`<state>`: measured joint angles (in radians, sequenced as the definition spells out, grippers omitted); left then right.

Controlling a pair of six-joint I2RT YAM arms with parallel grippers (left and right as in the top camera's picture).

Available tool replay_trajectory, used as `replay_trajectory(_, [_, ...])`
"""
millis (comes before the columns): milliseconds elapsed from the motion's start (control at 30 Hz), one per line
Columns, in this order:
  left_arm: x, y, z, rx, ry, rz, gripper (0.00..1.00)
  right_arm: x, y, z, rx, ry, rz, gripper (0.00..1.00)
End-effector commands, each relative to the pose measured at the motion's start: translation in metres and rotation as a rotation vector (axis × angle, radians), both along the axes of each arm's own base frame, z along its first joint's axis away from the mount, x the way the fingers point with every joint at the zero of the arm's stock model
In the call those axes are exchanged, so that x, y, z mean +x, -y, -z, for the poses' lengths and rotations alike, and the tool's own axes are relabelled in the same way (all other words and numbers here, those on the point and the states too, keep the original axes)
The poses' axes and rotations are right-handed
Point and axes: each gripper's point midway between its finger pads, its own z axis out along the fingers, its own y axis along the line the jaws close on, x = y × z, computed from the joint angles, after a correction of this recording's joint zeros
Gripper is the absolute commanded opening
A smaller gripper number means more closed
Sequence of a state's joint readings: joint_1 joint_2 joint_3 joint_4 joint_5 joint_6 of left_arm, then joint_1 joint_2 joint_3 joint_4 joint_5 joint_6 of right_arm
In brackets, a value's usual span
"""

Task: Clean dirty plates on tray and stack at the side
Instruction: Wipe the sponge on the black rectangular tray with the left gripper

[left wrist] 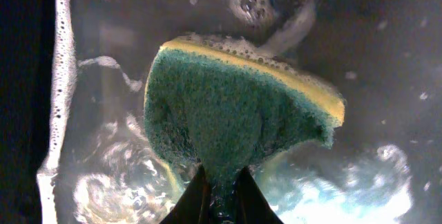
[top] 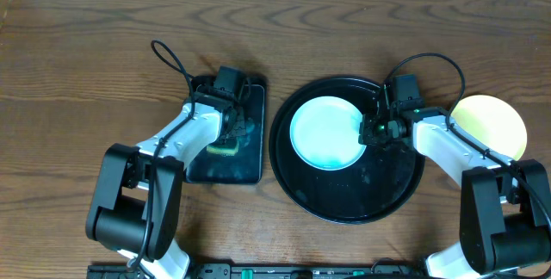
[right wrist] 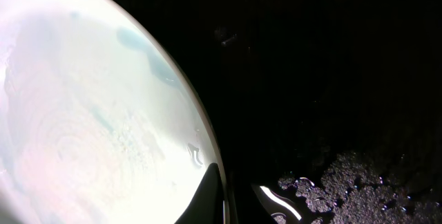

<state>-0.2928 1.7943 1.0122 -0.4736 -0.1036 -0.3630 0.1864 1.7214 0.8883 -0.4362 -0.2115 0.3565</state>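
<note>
Round black tray (top: 362, 203) holding one pale plate (top: 325, 133) — right gripper (top: 372, 130) clamped on its rim, rectangular tray (top: 251, 165) of soapy water, left gripper (left wrist: 221, 191) pinching green-yellow sponge (left wrist: 235, 113) — yellow plate (top: 495, 120) outside on table.

A plate (top: 325, 133) lies in the round tray (top: 349, 203), toward its far left, at centre-right of the table (top: 86, 46). The right gripper (top: 368, 131) sits at the plate's right rim; whether it grips that rim is unclear. A second plate (top: 495, 122) lies on the table to the right of the round tray. Just left of the round tray lies a rectangular tray (top: 250, 169), in which the left gripper (top: 228, 144) pinches a sponge (left wrist: 228, 120).
</note>
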Motion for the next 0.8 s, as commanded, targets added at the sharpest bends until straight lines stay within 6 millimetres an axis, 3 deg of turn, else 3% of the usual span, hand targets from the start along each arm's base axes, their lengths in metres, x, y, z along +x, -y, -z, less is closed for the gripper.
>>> replay_trajectory(0, [-0.017,-0.004,0.008,-0.001,-0.050,-0.001,0.07,-0.006,0.007,0.010,-0.060,-0.027,0.009,0.01])
replay_trajectory(33, [-0.015,-0.003,0.001,-0.008,-0.029,-0.001,0.08,-0.006,0.007,0.010,-0.060,-0.028,0.009,0.01])
replay_trajectory(133, [-0.008,-0.001,-0.022,-0.028,0.038,0.000,0.35,-0.006,0.007,0.010,-0.060,-0.028,0.009,0.01])
replay_trajectory(267, [-0.006,0.000,-0.047,-0.048,0.102,-0.001,0.46,-0.006,0.007,0.010,-0.060,-0.027,0.009,0.01])
replay_trajectory(367, [-0.007,0.001,-0.053,-0.062,0.112,-0.008,0.46,-0.006,0.007,0.010,-0.060,-0.027,0.009,0.01])
replay_trajectory(533, [-0.017,0.011,-0.047,-0.119,0.060,0.006,0.32,-0.006,0.007,0.010,-0.060,-0.028,0.009,0.01])
replay_trajectory(767, [-0.022,0.009,-0.035,-0.104,0.015,0.004,0.31,-0.006,0.007,0.010,-0.060,-0.028,0.009,0.01])
